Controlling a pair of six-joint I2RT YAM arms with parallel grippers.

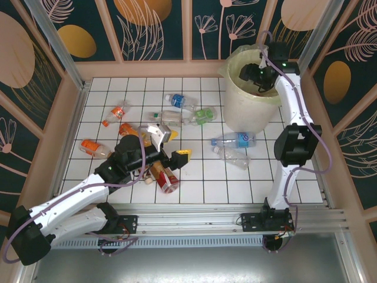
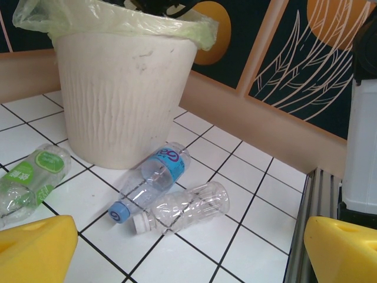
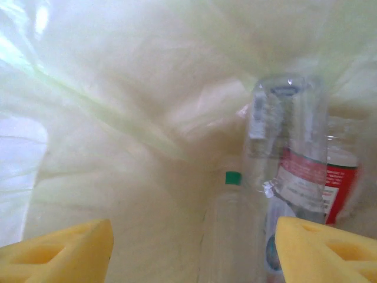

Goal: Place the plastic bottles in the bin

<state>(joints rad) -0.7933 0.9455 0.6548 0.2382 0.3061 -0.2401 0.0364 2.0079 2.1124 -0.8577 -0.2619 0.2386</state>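
The left tool (image 1: 175,145) hovers spread and empty above scattered plastic bottles (image 1: 165,177) at the tabletop's (image 1: 200,188) 8 o'clock. At its 3 o'clock lie a blue-labelled bottle (image 1: 234,140) and a clear bottle (image 1: 231,156). Farther off, at 1 o'clock, stands the bin (image 1: 250,109). The right tool (image 1: 255,73) hangs inside it, spread and empty, above a red-labelled bottle (image 3: 306,177).

Nothing fully legible; blue-label bottle (image 2: 152,181) carries white curly lettering, unreadable; green-label bottle (image 2: 32,177) has illegible white marks; red-label bottle (image 3: 343,177) print blurred.
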